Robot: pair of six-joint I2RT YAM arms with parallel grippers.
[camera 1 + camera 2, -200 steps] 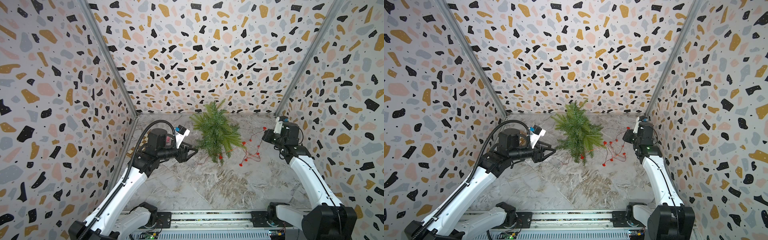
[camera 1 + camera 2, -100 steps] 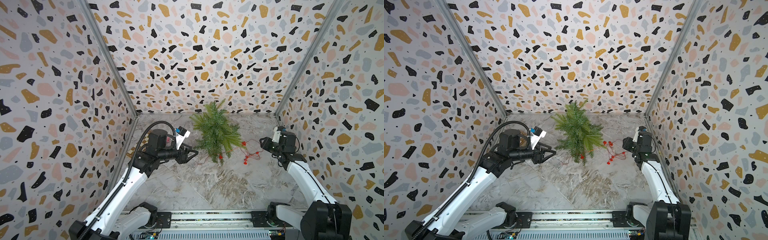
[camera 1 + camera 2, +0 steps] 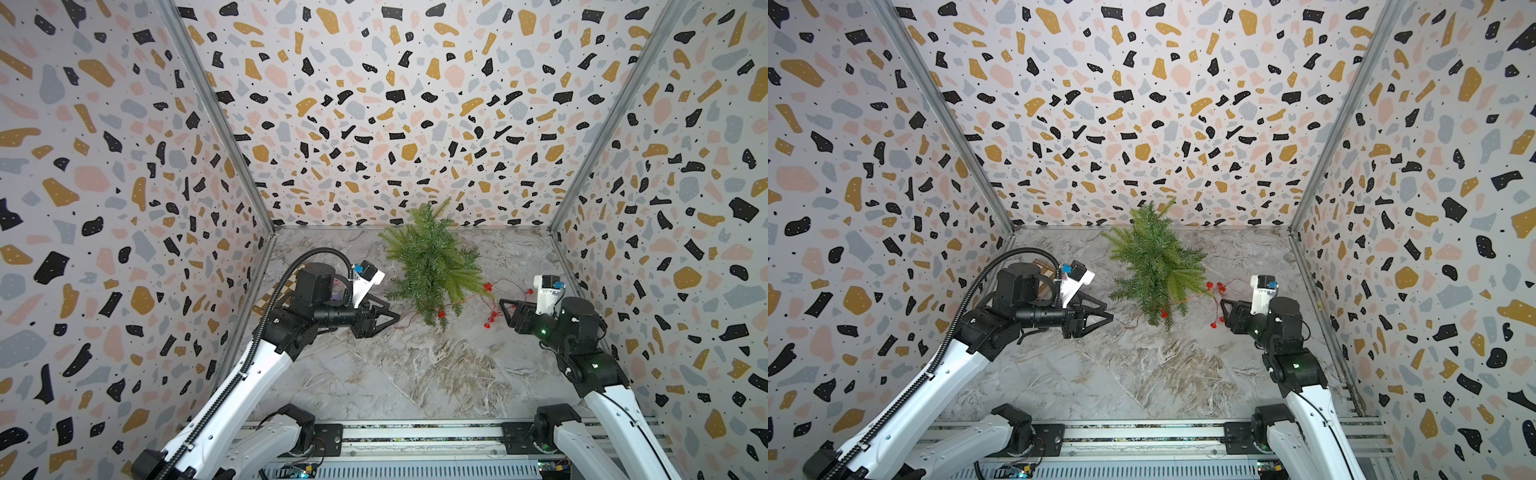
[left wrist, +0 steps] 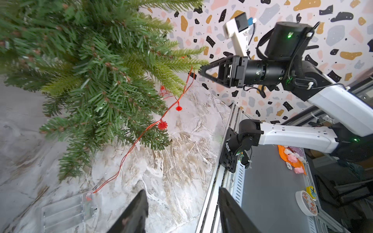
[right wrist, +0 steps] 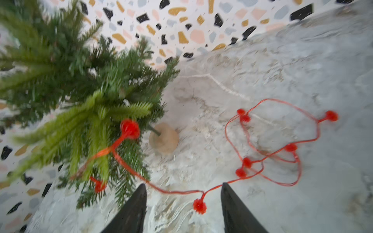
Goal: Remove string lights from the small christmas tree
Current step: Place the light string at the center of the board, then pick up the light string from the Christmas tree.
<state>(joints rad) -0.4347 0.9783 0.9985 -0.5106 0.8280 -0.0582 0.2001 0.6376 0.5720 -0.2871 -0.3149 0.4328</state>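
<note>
The small christmas tree (image 3: 432, 266) (image 3: 1154, 266) stands at the back of the marble table on a round wooden base (image 5: 163, 139). The string lights (image 3: 487, 286) (image 3: 1216, 286) run as a red wire from its lower branches to loose loops on the table at its right (image 5: 290, 148). Their clear box (image 4: 68, 209) lies left of the tree. My right gripper (image 3: 505, 311) (image 5: 183, 184) is open; the wire and one bulb (image 5: 199, 205) lie loose below its jaws. My left gripper (image 3: 392, 318) (image 4: 182, 190) is open and empty, just left of the tree.
Patterned walls close in the table on three sides. A metal rail (image 3: 415, 432) with both arm bases runs along the front edge. A small checkered thing (image 3: 268, 297) sits by the left wall, mostly hidden behind the left arm.
My right gripper opened and let go of the string lights, which dropped onto the table. That arm came down, towards the front edge and towards the tree. The left arm barely moved.
</note>
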